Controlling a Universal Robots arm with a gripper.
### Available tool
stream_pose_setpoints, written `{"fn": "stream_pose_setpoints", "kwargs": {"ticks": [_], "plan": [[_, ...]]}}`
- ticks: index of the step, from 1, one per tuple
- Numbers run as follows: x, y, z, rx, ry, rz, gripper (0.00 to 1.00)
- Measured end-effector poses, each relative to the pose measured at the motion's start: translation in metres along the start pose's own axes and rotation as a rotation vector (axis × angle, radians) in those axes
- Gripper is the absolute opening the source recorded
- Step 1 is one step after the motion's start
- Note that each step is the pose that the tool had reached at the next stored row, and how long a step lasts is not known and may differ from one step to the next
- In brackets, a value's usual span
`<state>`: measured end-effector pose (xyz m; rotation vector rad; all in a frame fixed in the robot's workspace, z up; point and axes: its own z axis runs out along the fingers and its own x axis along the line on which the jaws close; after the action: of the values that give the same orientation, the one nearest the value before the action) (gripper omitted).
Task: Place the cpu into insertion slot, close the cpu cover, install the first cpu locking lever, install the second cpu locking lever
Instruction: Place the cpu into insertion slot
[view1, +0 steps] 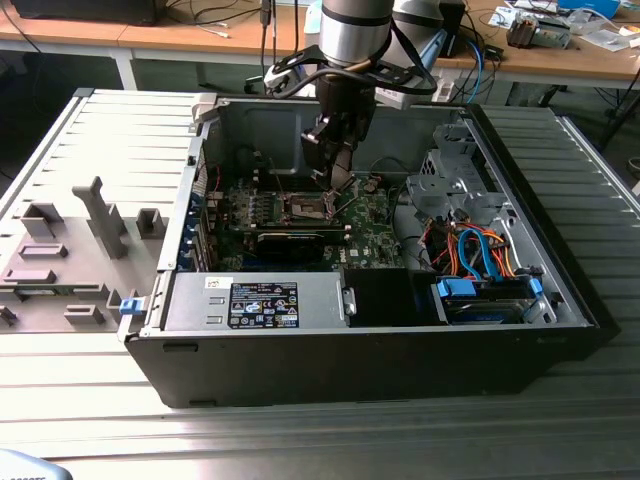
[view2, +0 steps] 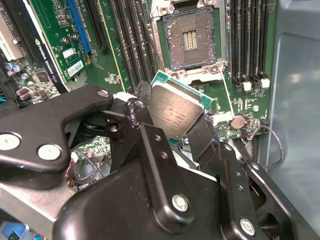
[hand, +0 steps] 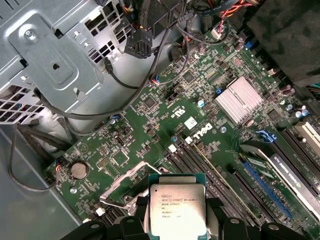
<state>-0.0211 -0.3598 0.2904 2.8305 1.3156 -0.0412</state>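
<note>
The gripper (view2: 171, 117) pinched the chip (view2: 176, 109) by its edges, holding it above the green board (hand: 165, 100) inside the computer case (view1: 400, 345), near the socket (view2: 190, 42). The socket lay open and empty, so seating, closing and latching were all left to do.

Counter (view1: 560, 420): grey ribbed metal, slats running edge to edge, soft sheen along the near edge. Beyond the far edge, a wooden desk (view1: 90, 38) on a white leg (view1: 125, 68), with loose cables (view1: 215, 12) and small clutter (view1: 540, 30) on top. Even indoor light, dark under the desk.
</note>
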Motion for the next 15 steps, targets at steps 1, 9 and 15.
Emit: {"fn": "stream_pose_setpoints", "kwargs": {"ticks": [1,9,15], "plan": [[0.0,0.0,0.0,0.0,0.0,0.001,0.54],[0.0,0.0,0.0,0.0002,0.0,0.007,0.54],[0.0,0.0,0.0,0.0004,-0.0001,0.012,0.54]]}}
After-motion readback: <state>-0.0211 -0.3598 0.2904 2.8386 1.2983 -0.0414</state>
